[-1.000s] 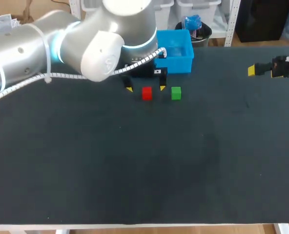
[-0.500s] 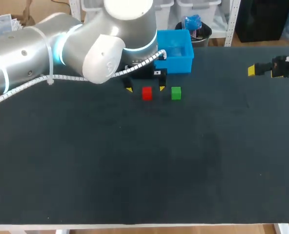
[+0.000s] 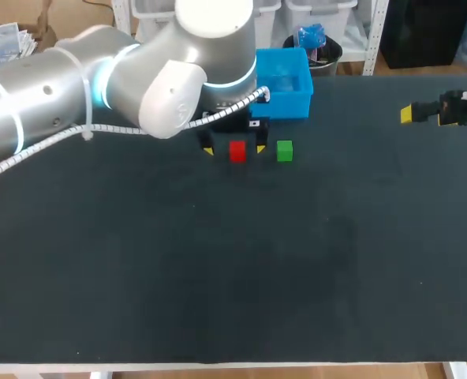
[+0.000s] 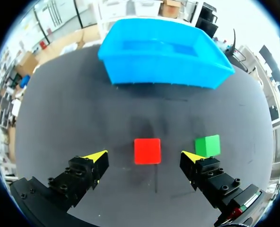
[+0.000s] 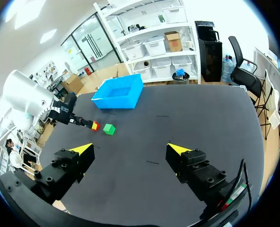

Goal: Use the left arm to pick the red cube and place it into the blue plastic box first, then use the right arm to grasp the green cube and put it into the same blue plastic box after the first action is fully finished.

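Observation:
The red cube point(image 3: 237, 151) point(image 4: 147, 151) rests on the black table, between the two yellow tips of my open left gripper point(image 3: 233, 148) point(image 4: 144, 155), which do not touch it. Just to its right sits the green cube point(image 3: 285, 151) point(image 4: 207, 145) point(image 5: 109, 128), beside the left gripper's outer finger. The blue plastic box point(image 3: 283, 82) point(image 4: 163, 59) point(image 5: 119, 93) stands behind both cubes at the table's far edge. My right gripper point(image 3: 411, 114) point(image 5: 128, 149) hangs open above the table's far right, well away from the cubes, with nothing between its fingers.
My bulky left arm point(image 3: 99, 79) spans the table's back left and hides the ground behind the left gripper. The black table point(image 3: 233, 268) stretches wide in front of the cubes.
My left gripper has come down a little towards the table, its tips now level with the red cube's sides. The right arm and both cubes have not moved.

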Robot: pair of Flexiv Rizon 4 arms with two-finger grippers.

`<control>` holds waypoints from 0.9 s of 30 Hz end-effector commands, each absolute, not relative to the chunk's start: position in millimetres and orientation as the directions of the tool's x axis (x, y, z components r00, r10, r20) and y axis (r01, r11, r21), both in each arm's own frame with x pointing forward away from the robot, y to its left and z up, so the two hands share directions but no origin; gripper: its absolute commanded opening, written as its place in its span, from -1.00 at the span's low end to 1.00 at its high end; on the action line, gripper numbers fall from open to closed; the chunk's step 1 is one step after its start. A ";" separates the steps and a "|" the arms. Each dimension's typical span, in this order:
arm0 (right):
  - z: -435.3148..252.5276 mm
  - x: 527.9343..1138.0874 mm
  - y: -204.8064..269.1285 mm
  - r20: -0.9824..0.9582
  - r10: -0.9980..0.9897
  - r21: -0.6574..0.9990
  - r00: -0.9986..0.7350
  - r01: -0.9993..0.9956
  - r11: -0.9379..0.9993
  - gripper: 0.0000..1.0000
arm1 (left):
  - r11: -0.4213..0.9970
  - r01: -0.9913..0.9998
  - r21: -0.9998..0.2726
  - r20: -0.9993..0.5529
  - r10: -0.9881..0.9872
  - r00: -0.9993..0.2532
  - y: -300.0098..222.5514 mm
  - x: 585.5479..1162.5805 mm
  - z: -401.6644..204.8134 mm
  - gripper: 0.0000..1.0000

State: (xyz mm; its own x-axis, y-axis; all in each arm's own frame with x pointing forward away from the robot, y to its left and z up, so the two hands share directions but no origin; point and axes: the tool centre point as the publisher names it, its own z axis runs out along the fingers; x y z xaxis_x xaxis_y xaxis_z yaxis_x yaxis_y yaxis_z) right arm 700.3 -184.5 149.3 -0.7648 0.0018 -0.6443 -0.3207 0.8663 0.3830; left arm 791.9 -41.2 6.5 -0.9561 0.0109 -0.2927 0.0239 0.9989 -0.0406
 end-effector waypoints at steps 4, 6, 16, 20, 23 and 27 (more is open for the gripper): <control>149.1 700.7 -184.7 -0.644 0.001 0.383 -0.765 -0.322 0.866 1.00 | 0.999 0.013 -0.033 -0.279 0.003 -0.960 -41.0 797.6 0.1 1.00; 149.1 700.7 -184.7 -0.644 0.001 0.383 -0.765 -0.322 0.866 1.00 | 0.999 0.011 -0.034 -0.276 0.001 -0.961 -40.5 797.2 -1.0 1.00; 149.1 700.7 -184.7 -0.644 0.001 0.383 -0.765 -0.322 0.866 1.00 | 1.000 0.006 -0.029 -0.268 -0.002 -0.963 -39.1 796.8 -5.7 1.00; 149.1 700.7 -184.7 -0.644 0.001 0.383 -0.765 -0.322 0.866 1.00 | 1.000 0.008 -0.029 -0.266 0.000 -0.964 -40.0 795.9 -8.2 1.00; 149.1 700.7 -184.7 -0.644 0.001 0.383 -0.765 -0.322 0.866 1.00 | 1.000 0.010 -0.026 -0.268 0.003 -0.963 -40.4 795.8 -8.7 -0.15; 149.1 700.7 -184.7 -0.644 0.001 0.383 -0.765 -0.322 0.866 1.00 | 1.000 0.006 -0.025 -0.285 -0.001 -0.958 -40.5 796.0 -9.1 -0.97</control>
State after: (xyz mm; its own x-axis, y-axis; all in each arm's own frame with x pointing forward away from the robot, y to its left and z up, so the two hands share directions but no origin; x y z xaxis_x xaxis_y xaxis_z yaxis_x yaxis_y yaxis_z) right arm 700.3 -184.5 149.3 -0.7648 0.0018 -0.6443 -0.3206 0.8663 0.3830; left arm 796.1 -39.1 -8.1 -0.9597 0.0001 -0.2810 0.0078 0.9996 -0.0265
